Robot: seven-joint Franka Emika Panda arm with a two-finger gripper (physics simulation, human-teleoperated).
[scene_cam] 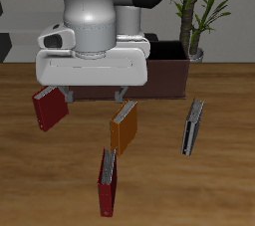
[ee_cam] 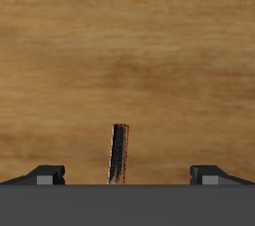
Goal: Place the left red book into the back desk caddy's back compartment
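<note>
Looking straight down on a bare wooden tabletop, grain running across. Pincer spread wide, two dark grey fingertips poking up well apart. Between them, a thin book seen edge-on, dark with a red outline, standing slightly tilted, untouched by either fingertip.
</note>
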